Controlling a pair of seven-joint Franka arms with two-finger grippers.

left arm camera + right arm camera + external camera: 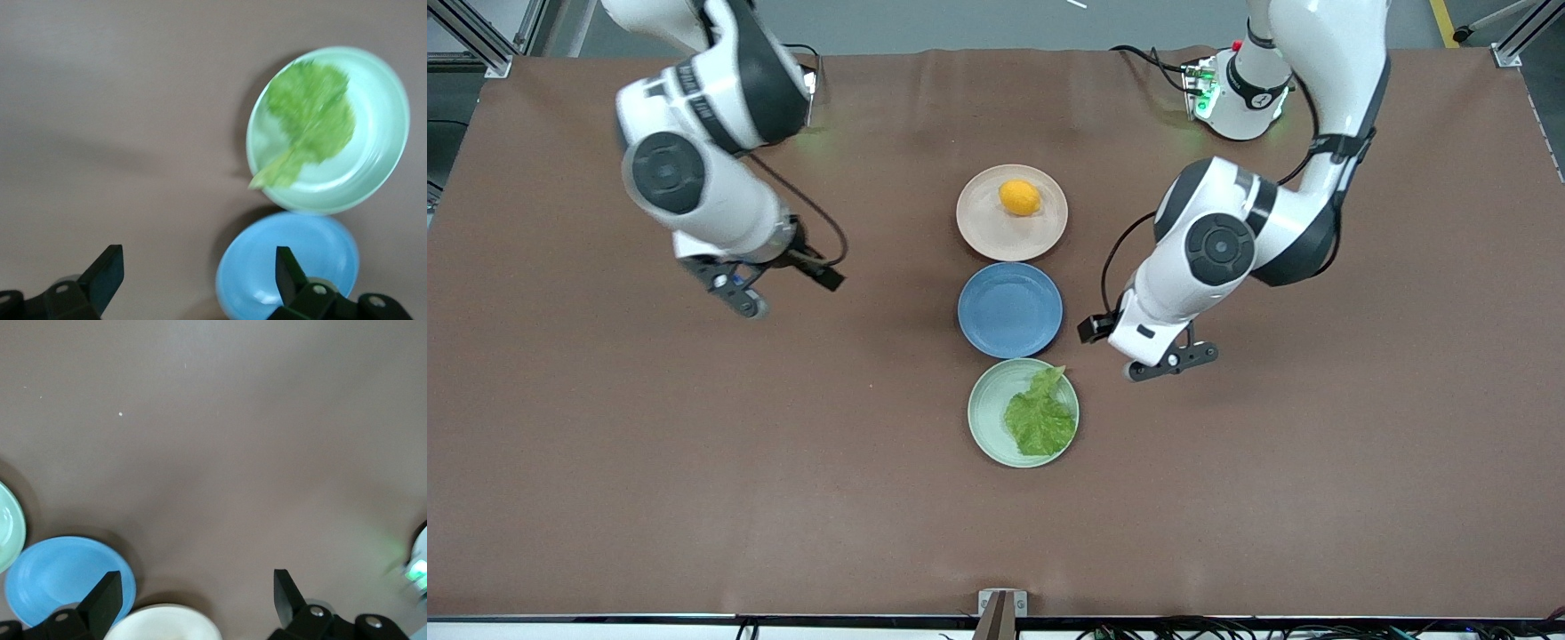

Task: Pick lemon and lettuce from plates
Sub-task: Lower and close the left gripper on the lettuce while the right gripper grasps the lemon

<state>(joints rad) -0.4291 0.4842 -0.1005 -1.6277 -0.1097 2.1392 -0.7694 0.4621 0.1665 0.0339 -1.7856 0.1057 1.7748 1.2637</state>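
Along the middle of the table point(605, 462) three plates run from the robots' edge toward the camera's edge: the beige-pink plate point(978, 233) holds the lemon point(1019, 197), the blue plate point(1009, 309) nothing, the mint plate point(989, 411) the lettuce point(1040, 416). The lemon looks firm, smooth and apt to roll, so I would grip across its short middle; the thin, limp leaf is best pinched at its pale stem overhanging the rim. Both the left gripper point(1172, 363), over bare cloth beside the mint plate, and the right gripper point(734, 293), toward the right arm's end, stand spread and empty.
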